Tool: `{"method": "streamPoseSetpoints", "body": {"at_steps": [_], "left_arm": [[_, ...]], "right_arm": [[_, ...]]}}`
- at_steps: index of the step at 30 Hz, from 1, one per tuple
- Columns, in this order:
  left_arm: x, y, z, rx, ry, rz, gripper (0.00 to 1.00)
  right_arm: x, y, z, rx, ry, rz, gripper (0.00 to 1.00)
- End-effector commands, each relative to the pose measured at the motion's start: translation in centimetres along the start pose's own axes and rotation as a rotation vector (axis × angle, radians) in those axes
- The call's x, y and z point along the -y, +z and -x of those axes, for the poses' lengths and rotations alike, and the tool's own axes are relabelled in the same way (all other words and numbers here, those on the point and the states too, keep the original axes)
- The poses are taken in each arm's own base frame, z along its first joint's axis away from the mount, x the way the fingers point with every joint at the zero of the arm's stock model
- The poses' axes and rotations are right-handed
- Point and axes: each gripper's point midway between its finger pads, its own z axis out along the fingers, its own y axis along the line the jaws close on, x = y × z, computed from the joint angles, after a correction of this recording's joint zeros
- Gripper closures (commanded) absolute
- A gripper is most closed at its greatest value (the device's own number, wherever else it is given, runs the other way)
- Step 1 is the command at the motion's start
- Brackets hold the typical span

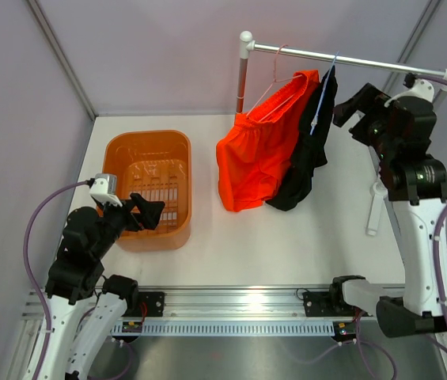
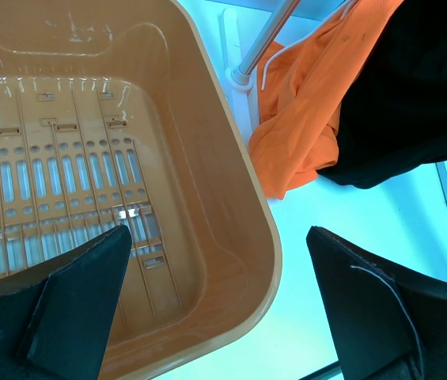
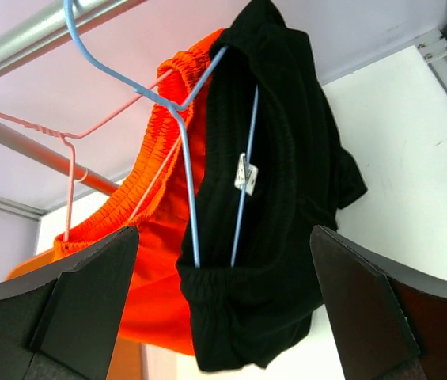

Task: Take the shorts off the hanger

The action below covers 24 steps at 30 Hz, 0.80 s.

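Observation:
Two pairs of shorts hang from a metal rail (image 1: 342, 58). The orange-red shorts (image 1: 259, 150) (image 3: 148, 261) hang on a pink wire hanger (image 1: 274, 75) (image 3: 69, 178). The black shorts (image 1: 312, 142) (image 3: 278, 206) hang on a blue hanger (image 1: 323, 95) (image 3: 187, 142). My right gripper (image 1: 348, 111) (image 3: 223, 301) is open, raised just right of the black shorts and apart from them, which show between its fingers. Over the orange basket's near right corner my left gripper (image 1: 150, 214) (image 2: 219, 301) stands open and empty.
An orange plastic basket (image 1: 124, 150) (image 2: 231, 150) with a slotted floor stands at the left of the white table. The rack's upright post (image 1: 243, 75) stands behind the shorts, and its white foot (image 1: 375, 207) lies on the table at the right. Purple walls close the back and sides.

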Motion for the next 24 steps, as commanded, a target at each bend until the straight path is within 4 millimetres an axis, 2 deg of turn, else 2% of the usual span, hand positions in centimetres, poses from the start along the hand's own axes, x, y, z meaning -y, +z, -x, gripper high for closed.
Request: {"method": "streamPoseSetpoints", "body": {"at_steps": [1, 2, 3, 6, 9, 11, 19, 21, 24], "left_arm": [[1.0, -0.1, 0.6, 0.022, 0.021, -0.056, 0.01], [1.1, -0.1, 0.6, 0.023, 0.021, -0.059, 0.01], [1.2, -0.1, 0.6, 0.022, 0.023, -0.064, 0.01], [1.3, -0.1, 0.6, 0.022, 0.023, -0.069, 0.01], [1.3, -0.1, 0.6, 0.022, 0.025, -0.074, 0.01], [1.4, -0.2, 0.6, 0.022, 0.025, -0.079, 0.01], [1.7, -0.1, 0.4, 0.011, 0.027, -0.094, 0.01], [1.8, 0.0, 0.3, 0.006, 0.029, -0.099, 0.01], [1.8, 0.0, 0.2, 0.003, 0.029, -0.099, 0.01]], "right_arm": [[-2.2, 1.5, 3.3, 0.124, -0.09, -0.039, 0.01], [-2.5, 3.3, 2.6, 0.099, -0.114, -0.059, 0.01], [-3.5, 3.3, 3.4, 0.117, -0.123, -0.053, 0.02], [-4.9, 5.2, 3.4, 0.138, -0.179, -0.105, 0.02], [-5.4, 7.1, 3.3, 0.136, -0.201, -0.14, 0.05], [-4.9, 8.7, 2.8, 0.134, -0.23, -0.198, 0.05], [-4.9, 11.7, 3.1, 0.178, -0.269, -0.262, 0.07], [-4.9, 12.4, 3.2, 0.174, -0.272, -0.28, 0.09], [-4.8, 13.2, 2.9, 0.162, -0.285, -0.302, 0.19]]}}
